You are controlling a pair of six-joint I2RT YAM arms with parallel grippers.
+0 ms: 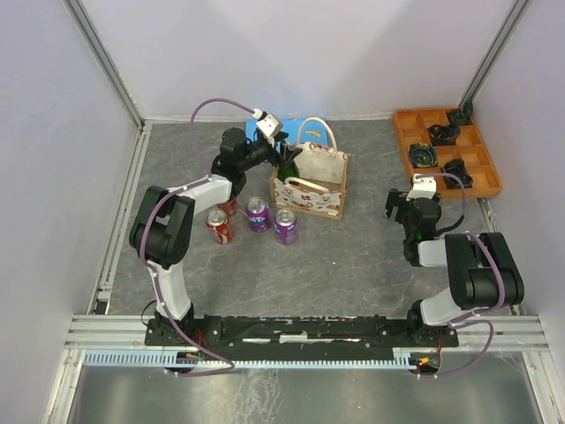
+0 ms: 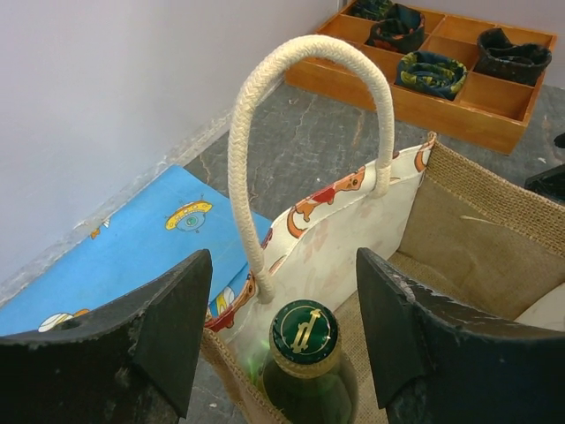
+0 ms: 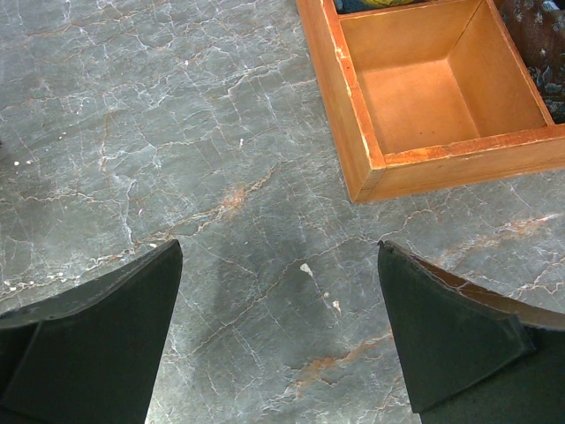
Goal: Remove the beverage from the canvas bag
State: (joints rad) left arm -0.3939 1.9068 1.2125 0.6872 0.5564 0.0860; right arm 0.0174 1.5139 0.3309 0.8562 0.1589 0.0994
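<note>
**Over the bag's left end: left gripper straddles a green bottle**

At the back of the grey table (image 1: 353, 256), the canvas bag (image 1: 311, 181) stands upright, just in front of a flat blue mat (image 2: 132, 256). Inside it, at its left end, a green glass bottle (image 2: 305, 353) with a dark green cap stands upright, its neck just below 1 cream rope handle (image 2: 265, 132).

The left gripper (image 2: 282, 265) hangs over that end of the bag, its jaws apart, 1 finger on each side of the bottle's cap with a gap on both sides; it holds nothing.

The right gripper (image 3: 278, 256) sits low over bare table well to the right of the bag, jaws wide and empty, near a corner of the orange compartment tray (image 3: 353, 132).

In front of the bag's left end, 2 purple cans (image 1: 258, 214) and 2 red cans (image 1: 219, 227) stand on the table, close together beside the left arm.
</note>
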